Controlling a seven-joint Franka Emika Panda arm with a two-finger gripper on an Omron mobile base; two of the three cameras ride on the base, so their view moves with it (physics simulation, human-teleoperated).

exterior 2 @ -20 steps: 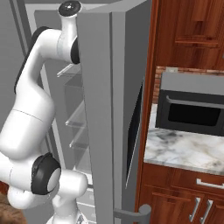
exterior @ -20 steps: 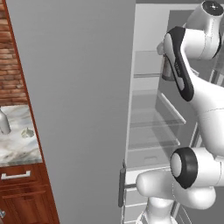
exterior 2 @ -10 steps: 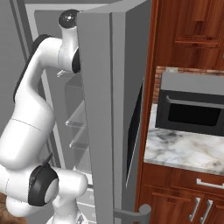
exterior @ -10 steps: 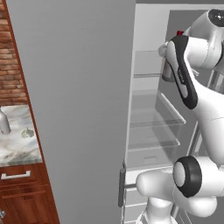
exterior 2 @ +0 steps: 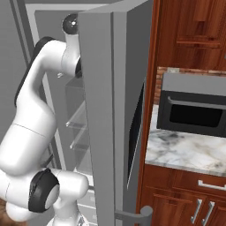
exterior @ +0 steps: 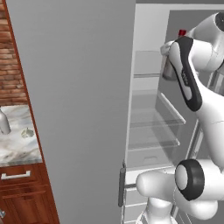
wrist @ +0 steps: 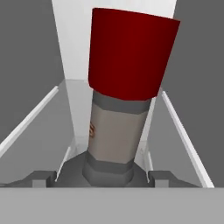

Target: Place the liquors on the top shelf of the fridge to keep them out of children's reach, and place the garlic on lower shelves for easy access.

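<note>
Your arm has swung further into the fridge (exterior: 87, 109) over the last second: the elbow sits lower and the wrist has pushed toward the back wall, level with the top shelf (exterior: 148, 75). The base hasn't driven; door and counter (exterior: 17, 144) sit in the same place in both base views.

The end effector (wrist: 109, 173) is closed around the neck of the dark liquor bottle (wrist: 116, 113), red cap (wrist: 131, 54) pointing toward the camera. In the left base view the red cap (exterior: 182, 32) peeks out above the forearm and the grey bottle body (exterior: 167, 70) hangs just beside the top shelf's front rim. You can't tell from these views whether the bottle base touches the glass yet; looks like it is over or at the shelf, not released. So step in hand is likely the placing of the first liquor, task early.

The second bottle (exterior: 3, 122) and the garlic (exterior: 28, 132) sit on the counter at far left, well apart from the fridge, untouched.

Edges: in the hand view pale shelf rails (wrist: 26, 124) run on both sides of the bottle, with open glass between and the white back wall ahead. Room above the cap to the fridge ceiling looks tight. The right door (exterior 2: 106, 110) stands close beside the arm's upper link, so watch the elbow when you back out. The lower shelves (exterior: 153, 124) are bare glass, free for the garlic.
</note>
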